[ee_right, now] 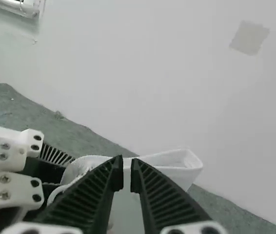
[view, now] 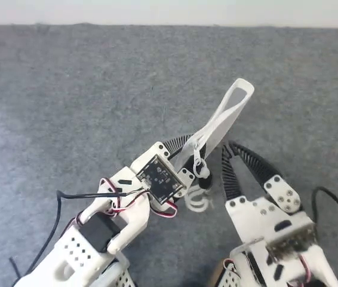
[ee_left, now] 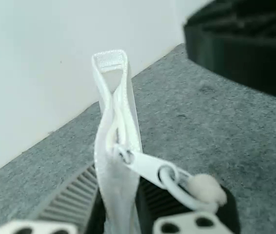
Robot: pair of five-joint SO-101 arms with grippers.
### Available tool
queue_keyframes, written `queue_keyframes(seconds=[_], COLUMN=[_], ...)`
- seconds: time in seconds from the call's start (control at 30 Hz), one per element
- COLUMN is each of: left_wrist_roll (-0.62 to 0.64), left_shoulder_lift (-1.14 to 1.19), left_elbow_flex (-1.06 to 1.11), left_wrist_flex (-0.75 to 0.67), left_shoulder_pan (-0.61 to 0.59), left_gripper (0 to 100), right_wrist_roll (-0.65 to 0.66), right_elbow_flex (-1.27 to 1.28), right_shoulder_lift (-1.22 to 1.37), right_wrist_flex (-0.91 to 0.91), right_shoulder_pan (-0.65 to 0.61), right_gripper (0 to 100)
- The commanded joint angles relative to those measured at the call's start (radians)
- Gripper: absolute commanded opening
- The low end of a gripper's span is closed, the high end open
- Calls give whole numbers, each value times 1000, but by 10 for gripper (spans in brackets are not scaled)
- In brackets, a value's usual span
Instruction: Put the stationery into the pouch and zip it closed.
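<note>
Pouch (view: 224,118) upright, pinched in left tool (view: 189,158), right tool (ee_right: 127,173) beside

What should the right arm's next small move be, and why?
Probably open the right gripper a little and ease it onto the zipper pull. Its jaws are nearly shut on nothing. The left gripper clamps the pouch on edge, the pull hangs free, and the pouch's far end looks unzipped.

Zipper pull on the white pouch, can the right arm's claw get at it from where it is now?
Probably yes. The zipper pull hangs free off the pouch, close beside the right claw, with nothing between. That claw looks shut, so it must open first.
</note>
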Motion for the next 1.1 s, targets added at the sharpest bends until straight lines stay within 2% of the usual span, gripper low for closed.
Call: queue_keyframes(seconds=[0.0, 0.07, 0.33, 0.53, 1.07], left_wrist_roll=[-8, -8, -8, -8, -8], left_shoulder_lift=[21, 21, 21, 21, 21], left_elbow_flex=[13, 15, 16, 16, 16], left_wrist_flex=[31, 31, 31, 29, 31], left_shoulder_pan=[-11, -11, -11, -11, -11], left_gripper=[9, 9, 9, 9, 9], right_wrist_roll=[-11, -5, 72, 121, 129], right_elbow_flex=[-117, -144, -146, -5, 152], right_shoulder_lift=[4, 4, 4, 4, 4], right_wrist_flex=[159, 232, 343, 259, 153], right_shoulder_pan=[7, -21, -262, -266, -265], right_gripper=[133, 177, 174, 176, 157])
